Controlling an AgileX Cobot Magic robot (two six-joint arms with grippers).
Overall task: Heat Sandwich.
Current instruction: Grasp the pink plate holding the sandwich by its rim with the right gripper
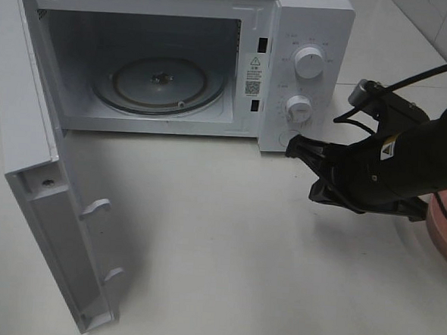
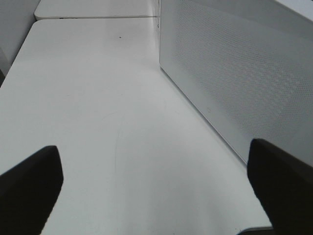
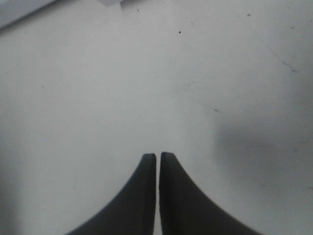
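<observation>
The white microwave (image 1: 307,36) stands at the back of the table with its door (image 1: 47,202) swung wide open to the left. Its glass turntable (image 1: 159,84) is bare. My right gripper (image 1: 294,147) hovers over the table in front of the microwave's control panel. In the right wrist view it (image 3: 157,157) is shut and holds nothing. My left gripper (image 2: 156,196) is open and empty, beside the outer face of the microwave's open door; it is out of the exterior high view. The sandwich is not clearly visible. A pale yellowish bit (image 1: 446,201) shows on the pink plate behind my right arm.
The round pink plate (image 1: 441,230) sits at the table's right edge, mostly hidden by my right arm. Two white knobs (image 1: 309,64) are on the microwave's panel. The open door juts toward the table's front left.
</observation>
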